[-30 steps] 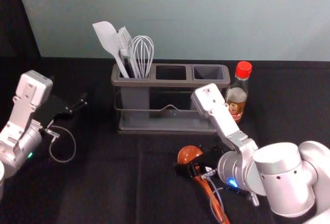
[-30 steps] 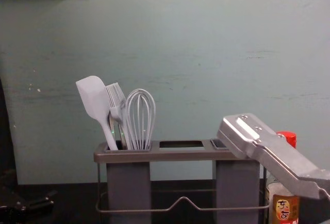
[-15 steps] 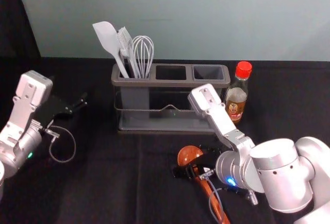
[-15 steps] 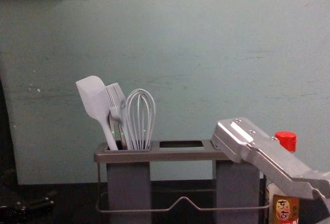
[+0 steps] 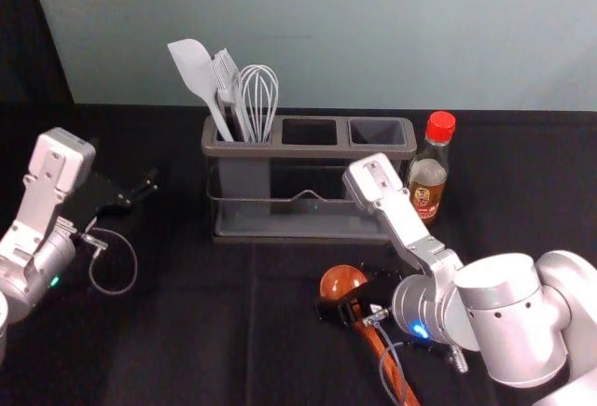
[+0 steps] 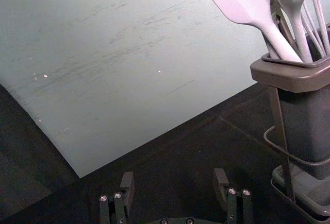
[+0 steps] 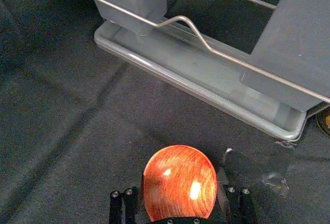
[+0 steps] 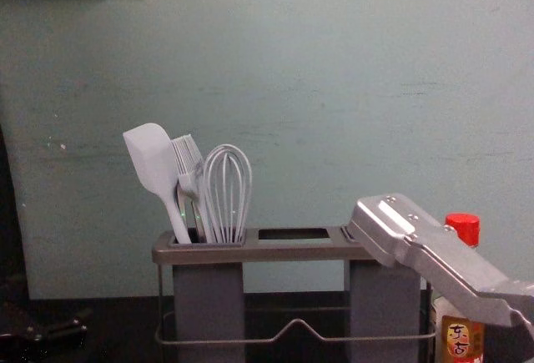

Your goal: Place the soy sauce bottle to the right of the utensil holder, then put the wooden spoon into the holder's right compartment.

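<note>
1. Right gripper (image 7: pixel 180 187), lower centre of the head view: fingers closed on the wooden spoon (image 5: pixel 340 281). Lift gently.
2. Left gripper (image 6: pixel 173 185), idle at left, spread.
3. Soy sauce bottle (image 5: pixel 428 180), upright, right of the utensil holder (image 5: pixel 312 151); steer clear.
4. Black cloth (image 5: pixel 187 331) beneath; pale wall (image 5: pixel 392 33) behind.

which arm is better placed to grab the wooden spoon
Right, probably: the right gripper is around the wooden spoon, jaws closed on it; the left gripper is off left of the holder.
</note>
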Motion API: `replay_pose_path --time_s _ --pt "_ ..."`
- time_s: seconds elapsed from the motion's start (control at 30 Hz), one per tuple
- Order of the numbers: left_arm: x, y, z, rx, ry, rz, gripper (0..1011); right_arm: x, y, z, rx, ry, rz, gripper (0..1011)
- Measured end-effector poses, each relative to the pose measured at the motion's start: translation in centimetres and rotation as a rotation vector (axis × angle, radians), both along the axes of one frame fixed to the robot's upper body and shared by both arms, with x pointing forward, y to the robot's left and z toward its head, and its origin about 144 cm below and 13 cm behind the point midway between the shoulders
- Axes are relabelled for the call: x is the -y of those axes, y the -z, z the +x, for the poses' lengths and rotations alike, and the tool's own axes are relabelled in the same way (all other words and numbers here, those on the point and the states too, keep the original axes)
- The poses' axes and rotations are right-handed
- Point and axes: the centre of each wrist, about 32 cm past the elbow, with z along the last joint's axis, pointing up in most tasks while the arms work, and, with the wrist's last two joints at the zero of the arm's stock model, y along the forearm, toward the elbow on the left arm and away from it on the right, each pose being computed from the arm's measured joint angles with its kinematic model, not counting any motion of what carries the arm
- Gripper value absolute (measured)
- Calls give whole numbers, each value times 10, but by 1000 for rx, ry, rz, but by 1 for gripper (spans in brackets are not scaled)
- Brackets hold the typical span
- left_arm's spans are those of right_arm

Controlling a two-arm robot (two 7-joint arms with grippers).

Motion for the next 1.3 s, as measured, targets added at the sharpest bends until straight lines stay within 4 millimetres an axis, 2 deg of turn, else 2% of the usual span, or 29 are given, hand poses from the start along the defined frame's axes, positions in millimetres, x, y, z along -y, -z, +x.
replay_pose_path --time_s 0.17,0.5,0.67,0.8,1.03,1.3 --pt "0 0 0 0 0 0 1005 3 -3 -3 17 3 8 839" --pt "0 0 0 0 0 0 1005 19 -16 -27 126 -7 73 839" --pt "0 0 0 0 0 0 1005 36 -8 -55 293 -14 154 838" --pt "0 0 0 0 0 0 1005 49 1 -68 398 -19 216 839" --pt "0 0 0 0 0 0 1005 67 8 -75 491 -28 300 839" --pt "0 0 0 0 0 0 1005 71 9 -73 484 -19 298 838"
